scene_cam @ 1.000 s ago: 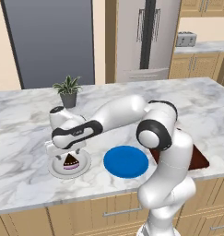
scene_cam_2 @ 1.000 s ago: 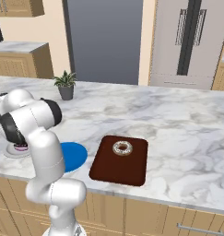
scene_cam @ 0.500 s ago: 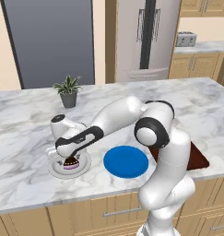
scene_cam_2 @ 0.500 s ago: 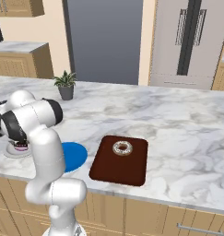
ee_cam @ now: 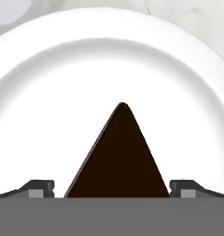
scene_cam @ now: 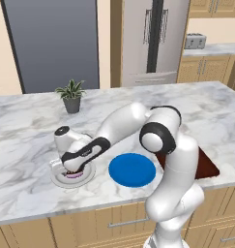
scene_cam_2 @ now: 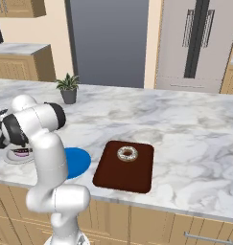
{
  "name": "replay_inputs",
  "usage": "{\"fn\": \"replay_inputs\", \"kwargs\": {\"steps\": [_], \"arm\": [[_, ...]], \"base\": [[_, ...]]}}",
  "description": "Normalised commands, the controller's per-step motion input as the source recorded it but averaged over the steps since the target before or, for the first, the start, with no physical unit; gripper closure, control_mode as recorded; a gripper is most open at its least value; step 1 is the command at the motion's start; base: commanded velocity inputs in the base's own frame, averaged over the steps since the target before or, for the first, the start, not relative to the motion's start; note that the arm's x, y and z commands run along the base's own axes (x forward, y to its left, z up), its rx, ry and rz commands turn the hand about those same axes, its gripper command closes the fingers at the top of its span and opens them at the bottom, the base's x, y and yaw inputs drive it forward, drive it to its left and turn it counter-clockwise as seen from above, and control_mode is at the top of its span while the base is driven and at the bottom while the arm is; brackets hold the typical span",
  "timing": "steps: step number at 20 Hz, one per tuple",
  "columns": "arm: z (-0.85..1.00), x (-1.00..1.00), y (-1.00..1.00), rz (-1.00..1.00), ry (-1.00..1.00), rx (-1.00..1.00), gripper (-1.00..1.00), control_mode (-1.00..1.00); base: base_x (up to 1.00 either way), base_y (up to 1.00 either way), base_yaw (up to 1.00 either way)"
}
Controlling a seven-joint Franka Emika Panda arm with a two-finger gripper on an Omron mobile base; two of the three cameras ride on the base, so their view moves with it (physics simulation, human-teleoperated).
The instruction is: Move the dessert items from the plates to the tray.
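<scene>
**Chocolate cake wedge: grip pending on the white plate**

The chocolate cake wedge (ee_cam: 119, 156) lies on the white rimmed plate (ee_cam: 49, 92), which rests on the marble counter (scene_cam: 22, 145) toward its left end, near the front edge. In the hand view the wedge points away from the hand, its broad end between the two finger tips. The gripper (ee_cam: 111, 189) stands fully spread, one finger (ee_cam: 39, 189) on each flank of the wedge, with a visible gap on both sides. It holds nothing.

Handling assessment: the wedge is likely light, soft and crumbly. A pink layer shows at its edge in the left base view, which suggests a filling that may shear under pressure. The sloped flanks taper toward the tip, so a grip near the tip would probably squeeze the piece out forward. The better hold is across the broad rear portion, with the jaws closed gently.

The ring donut (scene_cam_2: 127, 153) already lies on the reddish-brown tray (scene_cam_2: 113, 177). The blue plate (scene_cam: 132, 169) sits bare between the white plate and the tray. A potted plant (scene_cam: 70, 96) stands farther back on the counter, well apart.
</scene>
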Motion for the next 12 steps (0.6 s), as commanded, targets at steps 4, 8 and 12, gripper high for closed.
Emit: {"fn": "replay_inputs", "kwargs": {"steps": [4,8,12], "arm": [[-0.12,0.0,0.0,0.0,-0.02,0.0,1.0,-1.0],[-0.01,0.0,0.0,0.0,0.0,0.0,1.0,-1.0],[0.16,0.0,-0.19,-0.02,0.01,0.0,1.0,-1.0]], "base": [[0.0,0.0,0.0],[0.0,0.0,0.0],[0.0,0.0,0.0]]}}
